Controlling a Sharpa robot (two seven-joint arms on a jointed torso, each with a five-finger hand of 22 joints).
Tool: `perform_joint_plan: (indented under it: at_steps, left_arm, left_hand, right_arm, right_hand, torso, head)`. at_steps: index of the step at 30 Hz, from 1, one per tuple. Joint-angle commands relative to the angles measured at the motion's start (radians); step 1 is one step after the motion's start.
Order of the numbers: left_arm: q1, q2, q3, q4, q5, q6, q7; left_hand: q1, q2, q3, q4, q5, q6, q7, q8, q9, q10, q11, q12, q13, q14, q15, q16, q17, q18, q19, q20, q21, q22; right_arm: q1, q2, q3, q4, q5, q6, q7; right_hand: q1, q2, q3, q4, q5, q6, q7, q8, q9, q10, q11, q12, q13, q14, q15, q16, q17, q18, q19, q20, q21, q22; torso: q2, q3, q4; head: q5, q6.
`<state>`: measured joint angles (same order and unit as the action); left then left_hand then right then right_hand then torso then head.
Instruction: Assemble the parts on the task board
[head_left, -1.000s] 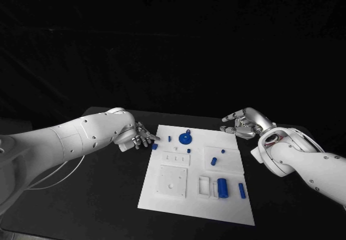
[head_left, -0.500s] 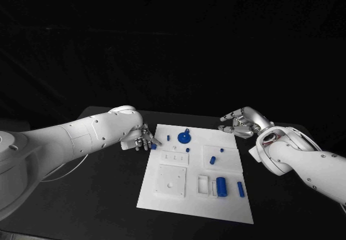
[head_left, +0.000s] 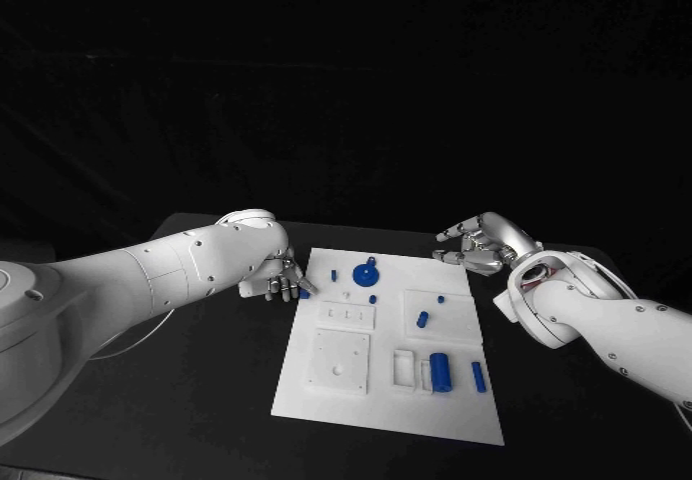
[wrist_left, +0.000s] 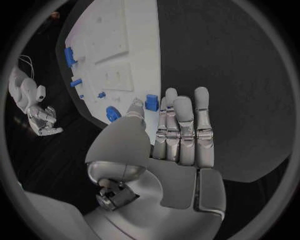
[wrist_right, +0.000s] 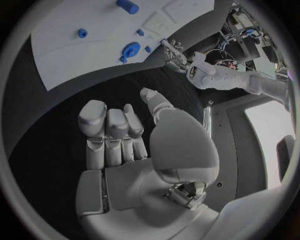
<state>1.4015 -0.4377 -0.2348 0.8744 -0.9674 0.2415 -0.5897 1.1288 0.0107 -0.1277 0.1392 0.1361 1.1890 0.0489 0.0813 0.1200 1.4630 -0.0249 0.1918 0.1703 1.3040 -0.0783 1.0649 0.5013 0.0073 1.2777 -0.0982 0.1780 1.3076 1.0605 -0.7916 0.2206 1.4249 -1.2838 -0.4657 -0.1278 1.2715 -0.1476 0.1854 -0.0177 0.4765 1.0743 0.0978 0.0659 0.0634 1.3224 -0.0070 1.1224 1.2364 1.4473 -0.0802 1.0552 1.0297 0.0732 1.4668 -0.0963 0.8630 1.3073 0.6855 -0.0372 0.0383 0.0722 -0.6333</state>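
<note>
Assembly looks barely begun, judging by how many blue parts lie loose on the task board (head_left: 335, 400). From the head camera, the left hand (head_left: 280, 279) hovers at the board's far left corner, fingers pointing down beside a small blue block (head_left: 304, 294) that sits at the board's edge just under its fingertips; whether it touches the block cannot be told. Further inward from that hand lie the blue round disc (head_left: 365, 271), a short blue peg (head_left: 333, 275) and a blue stud (head_left: 372, 298). The right hand (head_left: 476, 246) hangs off the board's far right corner, fingers loosely curled, holding nothing. Nearer the robot from it lie a blue pin (head_left: 423, 320), a blue cylinder (head_left: 441, 371) and a blue bar (head_left: 479, 377).

The left wrist camera shows the left hand's fingers (wrist_left: 184, 127) held straight and side by side with the thumb apart, empty, and the blue block between the thumb and the forefinger's tip on the board's edge.

The right wrist camera shows the right hand's fingers (wrist_right: 109, 135) half bent over bare table (wrist_right: 50, 125), gripping nothing, the board well ahead of them.

White recessed plates on the board appear unfilled, so nearly every placement seems left to do.
</note>
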Motion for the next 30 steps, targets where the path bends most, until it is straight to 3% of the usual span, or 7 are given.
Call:
perform_joint_plan:
  at_steps: [1, 7, 15, 23, 27, 30]
  left_arm:
    - [-0.002, 0.007, -0.001, -0.007, -0.023, 0.029, -0.021]
    - [-0.002, 0.019, -0.002, -0.024, -0.028, 0.011, -0.027]
    - [-0.003, 0.028, -0.001, -0.035, -0.029, 0.011, -0.019]
    - [-0.004, 0.039, -0.002, -0.044, -0.020, 0.032, -0.003]
    - [-0.006, 0.042, -0.002, -0.050, -0.011, 0.035, 0.005]
    - [-0.006, 0.043, -0.002, -0.053, -0.001, 0.028, 0.013]
  left_hand:
    - [0.001, 0.015, -0.009, -0.007, 0.005, -0.002, 0.006, -0.004, 0.000, 0.030, 0.005, 0.000, 0.001, -0.007, 0.002, 0.005, -0.001, 0.007, -0.003, 0.002, 0.003, 0.020]
    - [-0.006, 0.035, -0.014, -0.001, 0.010, 0.005, 0.003, -0.002, 0.001, 0.036, 0.002, 0.005, 0.005, -0.002, -0.001, 0.012, 0.001, 0.007, 0.002, -0.001, 0.010, 0.021]
    - [-0.011, 0.034, -0.022, 0.005, 0.009, 0.001, 0.004, -0.005, 0.002, 0.035, 0.002, 0.010, 0.007, -0.002, -0.002, 0.015, 0.002, 0.006, 0.001, -0.002, 0.015, 0.021]
    - [0.010, 0.035, -0.017, -0.015, 0.017, -0.012, 0.008, -0.008, -0.002, 0.030, 0.004, 0.008, 0.007, -0.005, 0.000, 0.017, 0.003, 0.006, -0.004, 0.000, 0.019, 0.021]
    - [0.031, 0.049, -0.019, -0.045, 0.048, -0.017, 0.010, -0.008, -0.008, 0.029, 0.005, 0.005, 0.005, -0.008, 0.001, 0.018, 0.002, 0.008, -0.008, 0.001, 0.023, 0.021]
    - [0.072, 0.068, -0.009, -0.070, 0.098, -0.039, 0.017, -0.010, -0.021, 0.027, 0.006, 0.002, 0.002, -0.008, 0.003, 0.019, 0.002, 0.008, -0.010, 0.002, 0.024, 0.020]
  right_arm:
    - [-0.001, 0.001, 0.001, 0.001, -0.005, 0.012, 0.004]
    - [-0.001, 0.003, 0.001, 0.000, -0.005, 0.013, 0.004]
    - [-0.002, 0.006, 0.001, -0.003, -0.005, 0.013, 0.005]
    - [-0.003, 0.008, 0.001, -0.003, -0.005, 0.014, 0.005]
    - [-0.004, 0.008, 0.001, -0.003, -0.005, 0.015, 0.004]
    - [-0.004, 0.008, 0.001, -0.003, -0.005, 0.015, 0.004]
  right_hand:
    - [-0.010, 0.003, 0.001, 0.004, 0.006, 0.008, -0.002, -0.004, -0.001, -0.001, -0.003, 0.000, 0.002, 0.000, 0.002, -0.004, 0.001, 0.016, 0.051, 0.000, -0.005, 0.107]
    - [-0.010, 0.003, 0.001, 0.004, 0.006, 0.010, -0.003, -0.004, -0.001, 0.000, -0.004, 0.000, 0.002, 0.000, 0.002, -0.005, 0.001, 0.016, 0.051, 0.000, -0.005, 0.107]
    - [-0.010, 0.003, 0.001, 0.004, 0.006, 0.010, -0.003, -0.004, -0.001, 0.000, -0.004, 0.000, 0.002, 0.000, 0.002, -0.005, 0.001, 0.016, 0.051, 0.000, -0.005, 0.107]
    - [-0.010, 0.003, 0.001, 0.004, 0.006, 0.010, -0.003, -0.004, -0.001, 0.000, -0.004, 0.000, 0.002, 0.000, 0.002, -0.005, 0.001, 0.016, 0.051, 0.000, -0.005, 0.107]
    - [-0.010, 0.003, 0.001, 0.004, 0.006, 0.010, -0.003, -0.004, -0.001, 0.000, -0.004, 0.000, 0.002, 0.000, 0.002, -0.005, 0.001, 0.016, 0.051, 0.000, -0.005, 0.107]
    - [-0.010, 0.003, 0.001, 0.004, 0.006, 0.010, -0.003, -0.004, -0.001, 0.000, -0.004, 0.000, 0.002, 0.000, 0.002, -0.005, 0.001, 0.016, 0.051, 0.000, -0.005, 0.107]
  torso:
    - [0.000, -0.0005, 0.0005]
    - [0.001, -0.0001, -0.0008]
    - [0.001, 0.0000, 0.0022]
    - [0.000, -0.0007, 0.0005]
    - [0.000, -0.0006, 0.0007]
    - [-0.001, -0.0005, 0.0018]
  head:
    - [-0.002, 0.000]
    - [-0.004, 0.000]
    - [-0.009, -0.003]
    - [-0.010, -0.005]
    - [-0.012, -0.007]
    - [-0.014, -0.007]
